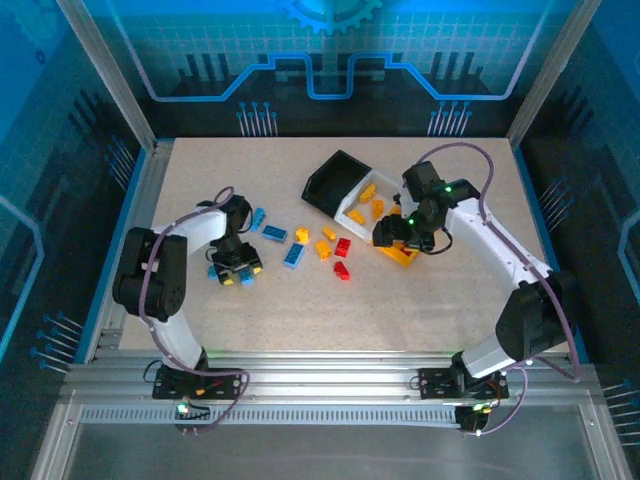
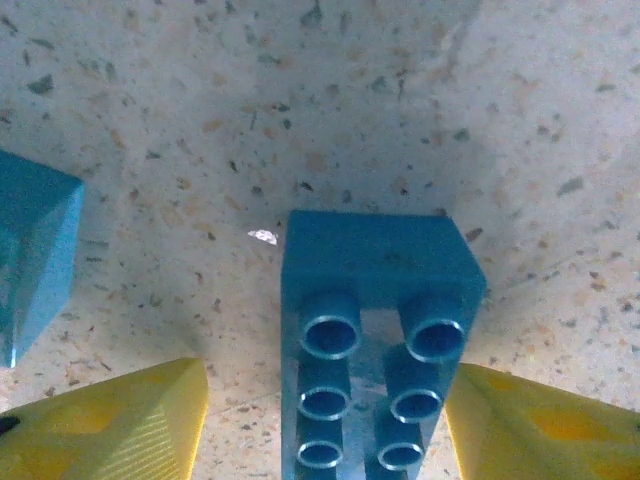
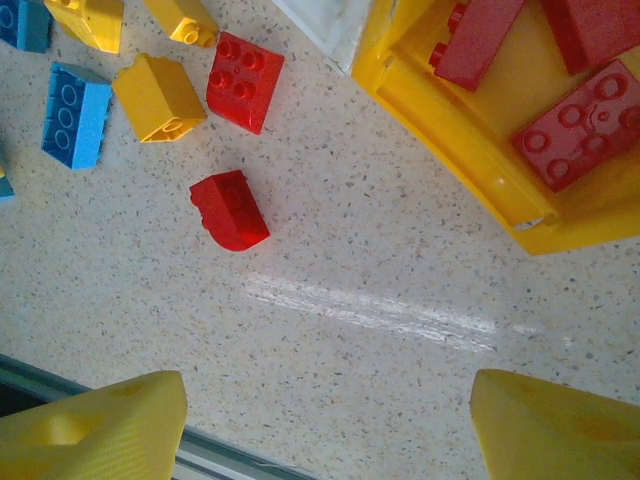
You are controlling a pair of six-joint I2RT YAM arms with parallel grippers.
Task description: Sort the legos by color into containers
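Three joined bins are set in a slanted row on the far middle of the table (image 1: 420,320): a black bin (image 1: 335,178), a white bin (image 1: 352,212) in which yellow bricks (image 1: 368,192) are held, and a yellow bin (image 3: 450,130) in which red bricks (image 3: 575,125) are held. Several loose bricks are scattered on the table just left of the bins: blue ones (image 1: 274,233) farthest left, yellow ones (image 1: 324,248) in the middle, two red ones (image 1: 343,246) nearest the yellow bin. The left gripper (image 1: 238,268) is found low at the table, left of the scatter, jaws parted and placed astride one blue brick (image 2: 375,350) lying studs up; a gap is seen between this brick and one finger (image 2: 110,425), so the brick is not clamped. A second blue brick (image 2: 35,250) is seen apart from it, at the edge of the left wrist view. The right gripper (image 1: 400,232) is held over the near end of the yellow bin, released, its jaws spread wide with bare table seen between them
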